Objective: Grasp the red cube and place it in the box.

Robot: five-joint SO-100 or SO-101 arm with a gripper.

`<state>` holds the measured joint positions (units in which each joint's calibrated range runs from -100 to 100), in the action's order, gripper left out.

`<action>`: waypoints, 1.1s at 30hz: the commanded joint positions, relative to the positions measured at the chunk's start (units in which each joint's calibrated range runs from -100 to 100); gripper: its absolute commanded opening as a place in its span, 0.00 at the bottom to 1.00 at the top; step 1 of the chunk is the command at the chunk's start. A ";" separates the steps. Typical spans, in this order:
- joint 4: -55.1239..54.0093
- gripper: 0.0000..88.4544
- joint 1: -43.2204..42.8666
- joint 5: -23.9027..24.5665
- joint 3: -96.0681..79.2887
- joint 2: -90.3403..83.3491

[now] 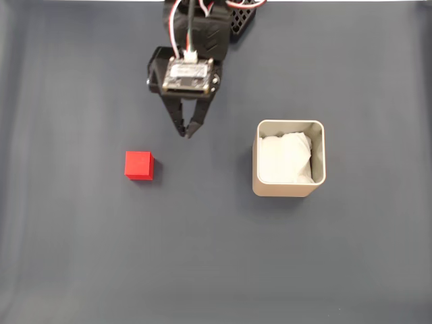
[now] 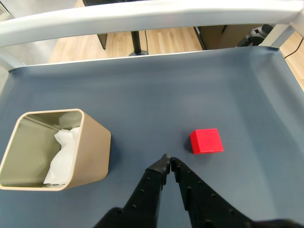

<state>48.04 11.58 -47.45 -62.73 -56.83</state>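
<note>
red cube [image 1: 140, 165]: small, bright red, matte, flat on dark table [image 1: 81, 256] | lies left of and nearer than hand [image 1: 185, 133], apart | hand: fingertips together, holding nothing

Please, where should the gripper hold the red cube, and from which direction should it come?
Probably from above, closing on two opposite side faces of the red cube. It sits flat on the dark mat with bare space all around, well apart from the box, so all sides look free. The gripper is closed and empty, so it must open first.
</note>
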 commanded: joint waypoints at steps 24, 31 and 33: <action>-1.17 0.14 16.15 -10.60 20.60 25.47; -4.69 0.27 18.78 -13.19 21.24 28.51; -4.77 0.30 19.14 -13.63 21.42 29.12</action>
<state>44.27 29.68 -60.29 -44.91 -27.87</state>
